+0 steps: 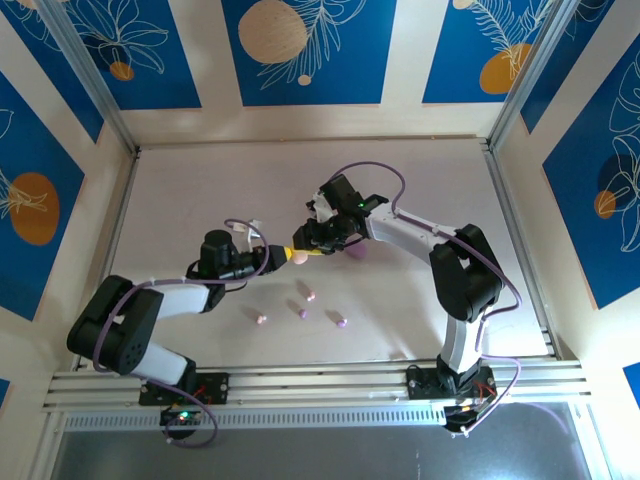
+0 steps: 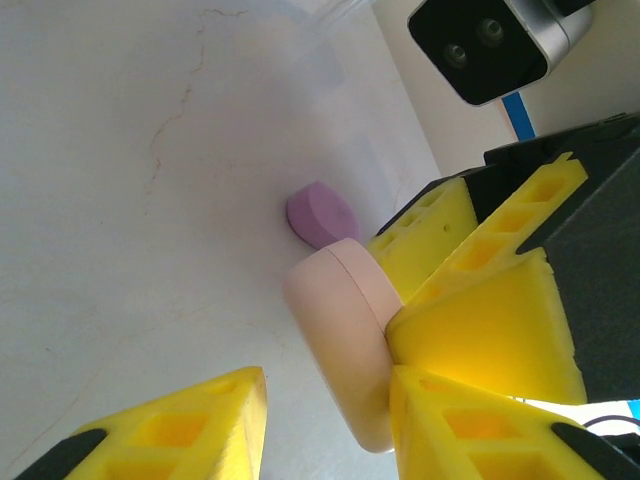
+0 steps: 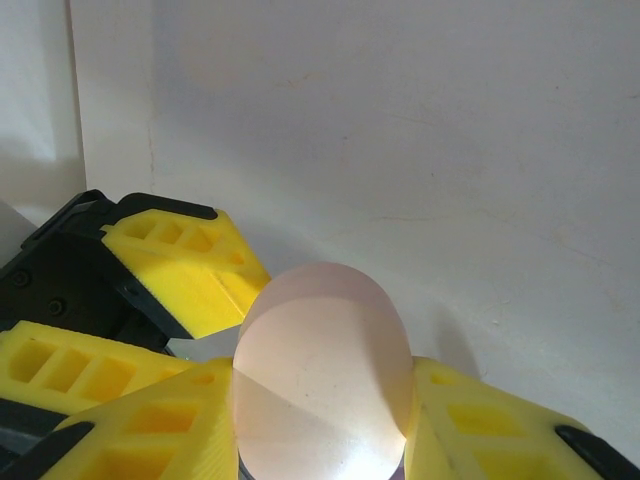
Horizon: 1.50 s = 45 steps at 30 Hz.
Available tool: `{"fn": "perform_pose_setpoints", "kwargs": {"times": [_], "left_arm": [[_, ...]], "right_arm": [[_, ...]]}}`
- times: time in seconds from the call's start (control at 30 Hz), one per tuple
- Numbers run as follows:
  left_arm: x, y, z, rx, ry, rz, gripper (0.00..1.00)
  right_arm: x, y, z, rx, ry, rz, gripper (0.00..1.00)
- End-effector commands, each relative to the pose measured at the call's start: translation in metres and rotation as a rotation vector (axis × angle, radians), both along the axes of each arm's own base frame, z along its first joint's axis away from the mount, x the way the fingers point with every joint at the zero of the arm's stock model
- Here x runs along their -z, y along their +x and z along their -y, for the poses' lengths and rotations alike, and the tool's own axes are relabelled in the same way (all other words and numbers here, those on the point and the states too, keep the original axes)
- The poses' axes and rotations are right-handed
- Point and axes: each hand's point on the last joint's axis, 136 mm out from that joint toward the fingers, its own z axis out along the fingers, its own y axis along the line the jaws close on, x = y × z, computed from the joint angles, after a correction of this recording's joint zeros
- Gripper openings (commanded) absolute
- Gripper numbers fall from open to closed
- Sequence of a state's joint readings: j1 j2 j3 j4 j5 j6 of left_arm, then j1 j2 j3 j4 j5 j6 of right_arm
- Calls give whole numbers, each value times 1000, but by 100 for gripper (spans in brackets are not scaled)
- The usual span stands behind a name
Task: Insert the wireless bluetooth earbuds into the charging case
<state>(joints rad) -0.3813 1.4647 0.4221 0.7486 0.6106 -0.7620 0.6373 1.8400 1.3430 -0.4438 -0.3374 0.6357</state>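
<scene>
Both arms reached inward and met at the pink case [image 1: 298, 257]. The right gripper [image 3: 322, 400] clamped it. The left gripper [image 2: 327, 405] straddled it, but I couldn't tell whether it gripped. The four earbuds [image 1: 303, 312] lay loose on the table, just nearer the bases than that case.

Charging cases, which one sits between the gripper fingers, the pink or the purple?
The pale pink case, clamped by the right gripper and also between the fingers of the left gripper. The purple case lies free on the table beyond it.
</scene>
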Motion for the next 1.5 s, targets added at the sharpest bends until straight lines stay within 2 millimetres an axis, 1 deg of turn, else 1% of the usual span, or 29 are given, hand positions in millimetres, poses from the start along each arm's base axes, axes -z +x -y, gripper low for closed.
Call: {"fn": "perform_pose_setpoints", "kwargs": {"times": [0.0,0.27,0.4,0.47,0.57,0.63,0.7,0.8,0.9,1.07,1.47], "left_arm": [[-4,6,0,4,-6,10,36],[18,12,-11,-49,85,-55,35],[24,15,-16,-68,99,-79,35],[25,15,-19,-80,101,-81,35],[20,15,-23,-91,96,-63,34],[14,14,-25,-99,97,-40,33],[9,13,-27,-107,102,-18,29],[1,11,-27,-102,96,13,22],[-4,9,-23,-81,73,25,13],[0,9,-14,-40,38,2,0],[20,12,-5,-15,58,-63,0]], "right_arm": [[-21,-10,-6,-26,66,0,38],[-35,-10,2,-15,78,20,38],[-35,-9,7,-6,72,21,38],[-32,-7,10,3,61,23,38],[-26,-5,14,12,46,16,38],[-21,-3,15,16,41,10,38],[-16,-1,15,18,40,-1,38],[-11,2,12,14,48,-15,38],[-5,4,8,6,63,-40,38],[2,9,-3,-14,98,-82,38],[16,15,-20,-43,161,-161,38]]}}
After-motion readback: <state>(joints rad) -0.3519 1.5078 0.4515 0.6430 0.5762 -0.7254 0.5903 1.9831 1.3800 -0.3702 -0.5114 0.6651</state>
